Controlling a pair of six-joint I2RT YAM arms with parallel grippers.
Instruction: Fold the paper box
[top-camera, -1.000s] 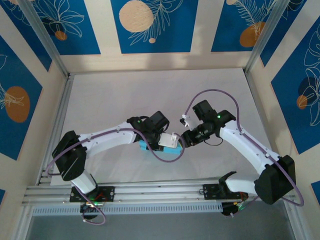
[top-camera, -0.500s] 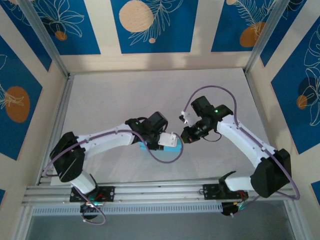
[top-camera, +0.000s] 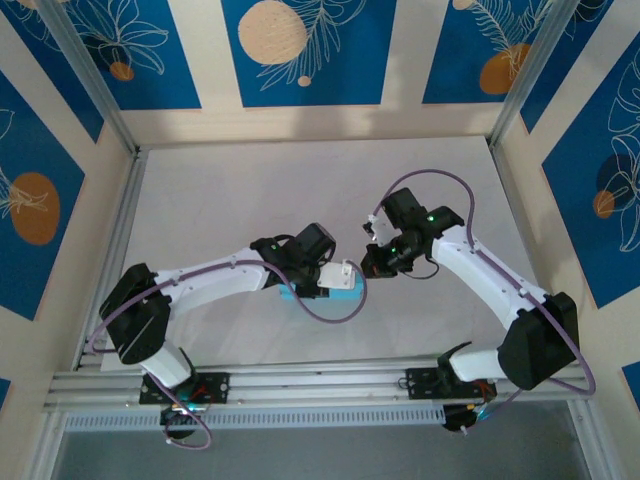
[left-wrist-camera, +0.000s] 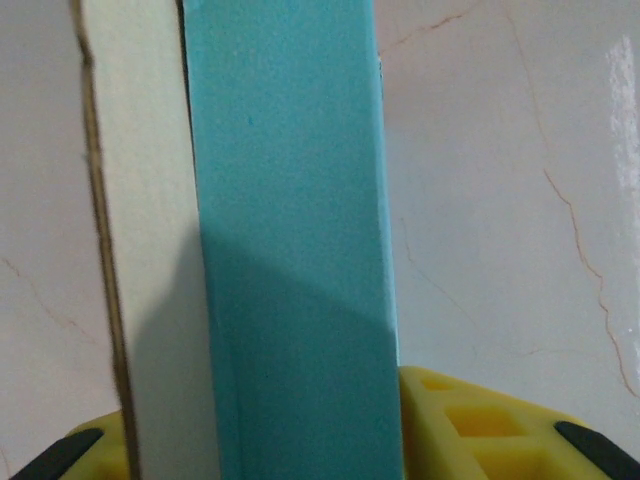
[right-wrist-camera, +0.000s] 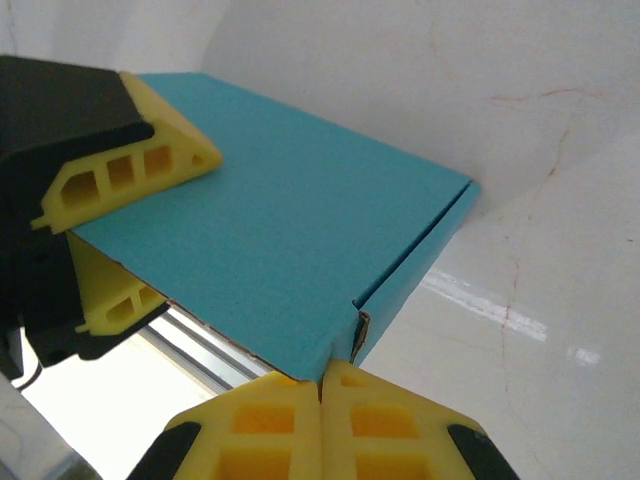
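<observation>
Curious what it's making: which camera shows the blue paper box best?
The right wrist view: the paper box shows a broad blue face, corner and side wall, held by the left tool. The left wrist view gives a close blue strip beside white card; from above, a small blue patch under the left arm.

Overhead light: bright and even, with soft shadows on the counter (top-camera: 250, 190).
Left wrist picture: very close and soft-focused, with a dark shadow over the lower half of the box (left-wrist-camera: 290, 150).
Right wrist picture: glare streaks on the counter, and a washed-out white bottom-left corner.
</observation>
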